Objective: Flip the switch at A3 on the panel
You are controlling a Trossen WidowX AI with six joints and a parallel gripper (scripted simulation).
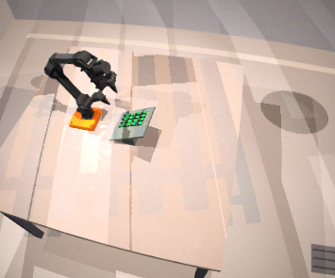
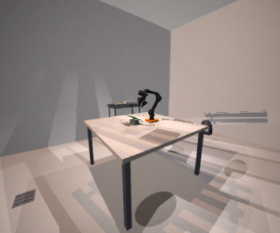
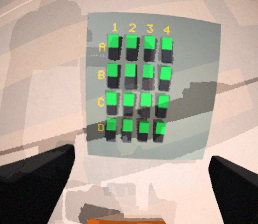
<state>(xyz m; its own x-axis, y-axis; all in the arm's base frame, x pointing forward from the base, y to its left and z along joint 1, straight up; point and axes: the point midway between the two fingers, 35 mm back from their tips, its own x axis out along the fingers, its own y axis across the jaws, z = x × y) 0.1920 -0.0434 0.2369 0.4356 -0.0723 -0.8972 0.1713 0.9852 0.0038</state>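
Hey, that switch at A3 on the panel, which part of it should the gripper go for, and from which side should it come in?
It is pressed, not gripped. The A3 switch sits in the top row, third column of the tilted panel. Its green end lies toward the far edge, but which end is raised is hard to tell here. The gripper, open and well back, should probably descend square to the panel face onto the raised end, avoiding neighbouring switches.

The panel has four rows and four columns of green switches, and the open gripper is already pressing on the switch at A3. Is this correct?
Not quite. The open gripper is not touching any switch: the wrist view shows it above the panel, apart from A3. The four-by-four grid of green switches is correct.
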